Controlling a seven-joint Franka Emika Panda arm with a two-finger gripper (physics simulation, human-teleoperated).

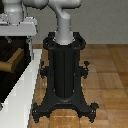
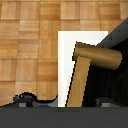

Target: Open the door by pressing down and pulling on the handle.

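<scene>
The door (image 1: 6,47) is a dark panel in a white frame (image 1: 24,82) at the exterior view's left. The tan handle (image 1: 11,62) sticks out from it. My grey-white gripper (image 1: 18,22) hangs above the door and the handle; its fingers do not show clearly there. In the wrist view the handle (image 2: 82,75) is a tan lever on a short tan cylinder, in front of the dark door (image 2: 116,75) and the white frame (image 2: 67,55). My gripper (image 2: 66,102) is open, its dark fingertips (image 2: 26,99) wide apart on either side of the lever, not touching it.
The black ribbed robot pedestal (image 1: 64,70) stands on the wooden floor (image 1: 107,75) in the middle of the exterior view, close beside the white frame. The grey arm (image 1: 64,25) rises from it and bends toward the door.
</scene>
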